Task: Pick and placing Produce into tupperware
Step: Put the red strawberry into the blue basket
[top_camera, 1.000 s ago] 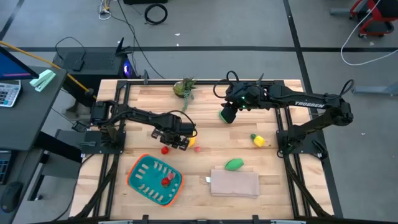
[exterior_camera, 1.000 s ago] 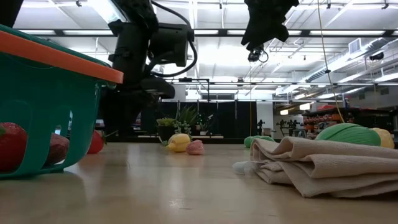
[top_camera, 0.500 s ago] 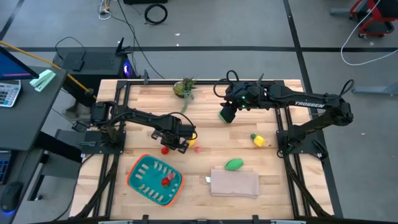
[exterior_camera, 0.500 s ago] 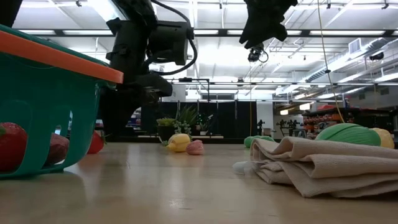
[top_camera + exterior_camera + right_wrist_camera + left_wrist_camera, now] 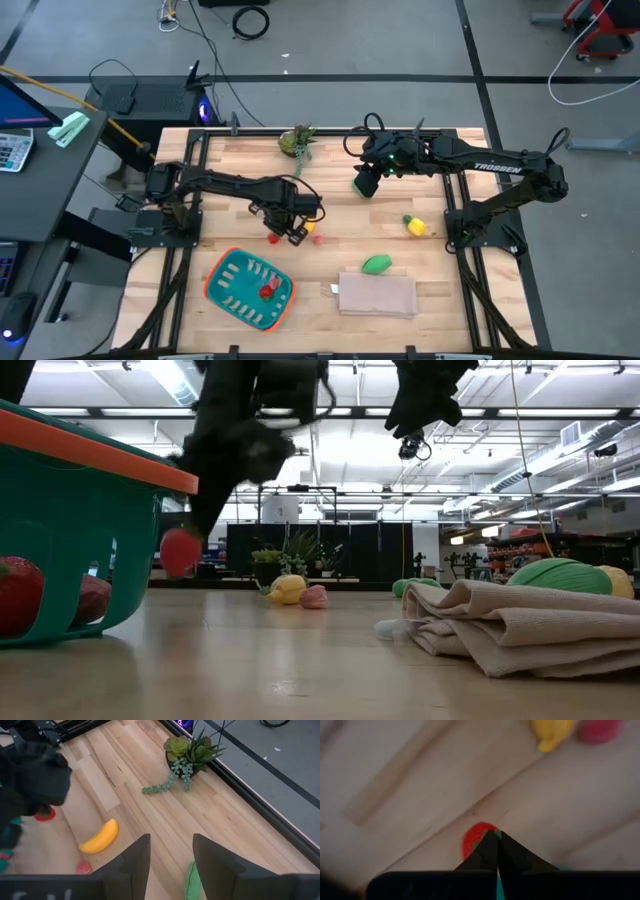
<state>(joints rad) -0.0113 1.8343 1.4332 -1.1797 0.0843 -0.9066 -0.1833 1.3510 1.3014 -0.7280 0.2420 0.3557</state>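
One red produce piece (image 5: 476, 839) hangs pinched between the left gripper's (image 5: 497, 836) closed fingers.

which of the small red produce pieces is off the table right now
The small round red toy fruit pinched in the left end effector hangs above the wooden table. The other red pieces lie in the teal orange-rimmed tray or, like the small red-pink piece, on the wood.
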